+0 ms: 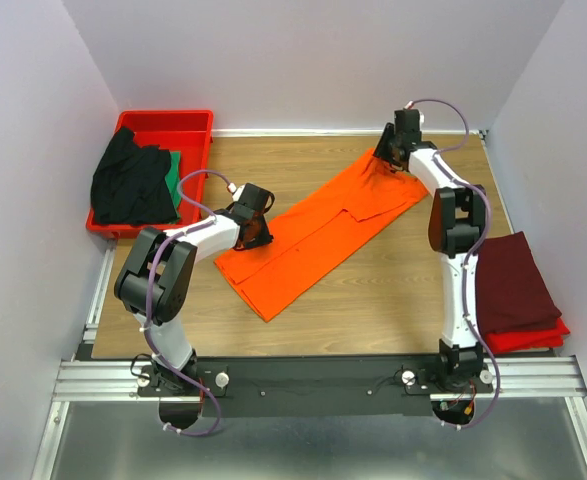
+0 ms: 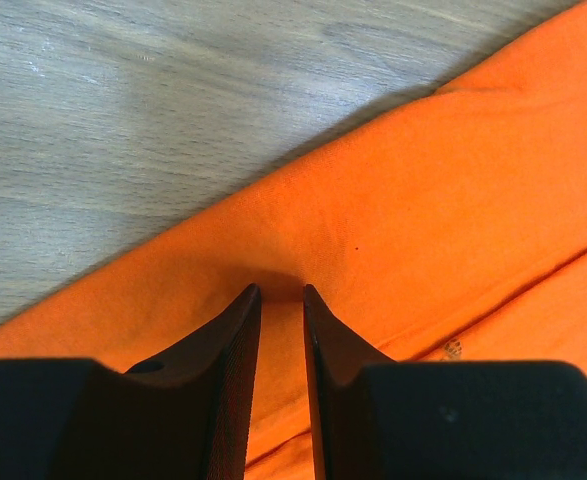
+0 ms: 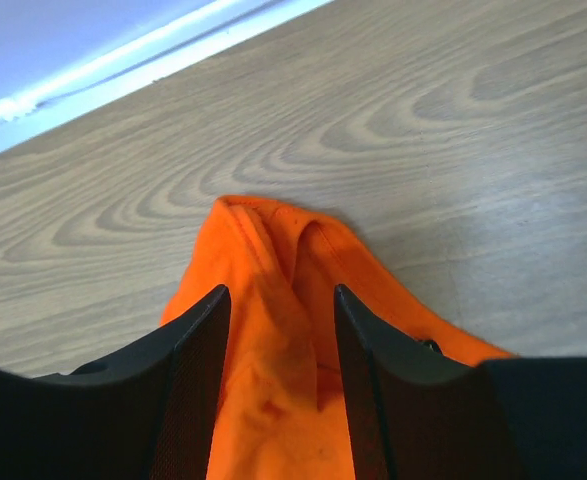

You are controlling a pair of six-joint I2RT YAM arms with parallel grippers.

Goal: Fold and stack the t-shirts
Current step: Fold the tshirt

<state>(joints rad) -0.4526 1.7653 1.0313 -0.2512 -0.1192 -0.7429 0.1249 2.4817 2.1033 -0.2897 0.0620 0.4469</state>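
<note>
The bright orange t-shirt point(image 1: 318, 230) lies folded in a long strip, diagonally across the wooden table. My left gripper point(image 1: 256, 232) rests low at the shirt's near-left edge. In the left wrist view its jaws point(image 2: 280, 290) stand narrowly open over flat orange cloth point(image 2: 423, 200). My right gripper point(image 1: 388, 155) is at the shirt's far right corner. The right wrist view shows it point(image 3: 278, 290) open, with a bunched hump of orange cloth point(image 3: 273, 250) loose between the fingers. A folded maroon t-shirt point(image 1: 513, 280) lies at the right edge. A black t-shirt point(image 1: 128, 185) and a green one point(image 1: 176, 175) sit in the tray.
The red plastic tray point(image 1: 198, 120) stands at the back left corner. A bright red layer point(image 1: 533, 338) shows under the maroon shirt. White walls enclose the table on three sides. Bare wood shows in front of the orange shirt point(image 1: 373, 300).
</note>
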